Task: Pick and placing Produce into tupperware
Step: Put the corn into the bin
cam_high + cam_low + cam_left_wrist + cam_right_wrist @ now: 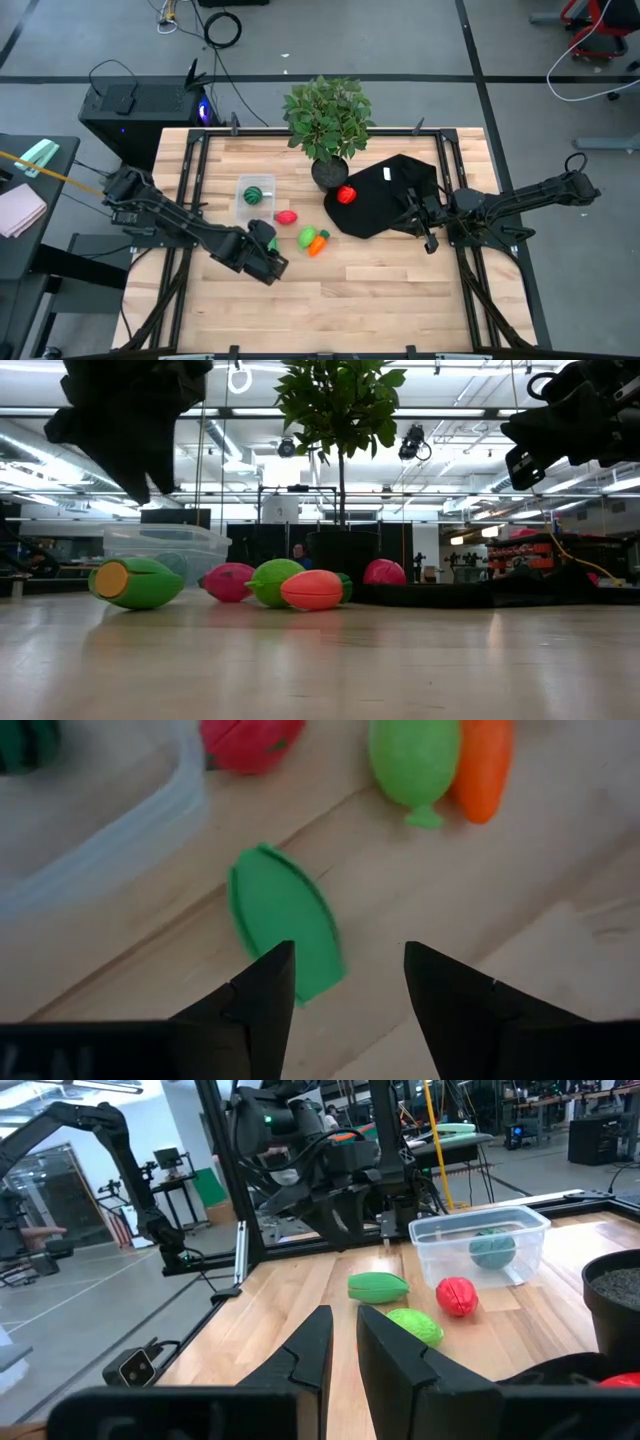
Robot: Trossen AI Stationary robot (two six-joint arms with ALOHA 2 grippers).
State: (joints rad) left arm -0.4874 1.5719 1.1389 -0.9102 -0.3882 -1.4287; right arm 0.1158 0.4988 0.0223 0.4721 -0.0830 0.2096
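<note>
In the high view our left gripper [268, 250] hangs left of centre, jaws apart and empty over the green piece [283, 920], ready to carry it to the tupperware [254, 199] above, while the right gripper [418, 222] waits nearly clenched mid-right.

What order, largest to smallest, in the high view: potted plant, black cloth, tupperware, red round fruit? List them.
Largest: black cloth and potted plant, alike; the plant rises nearer the camera, so unranked.
Then tupperware.
Then red round fruit.
</note>
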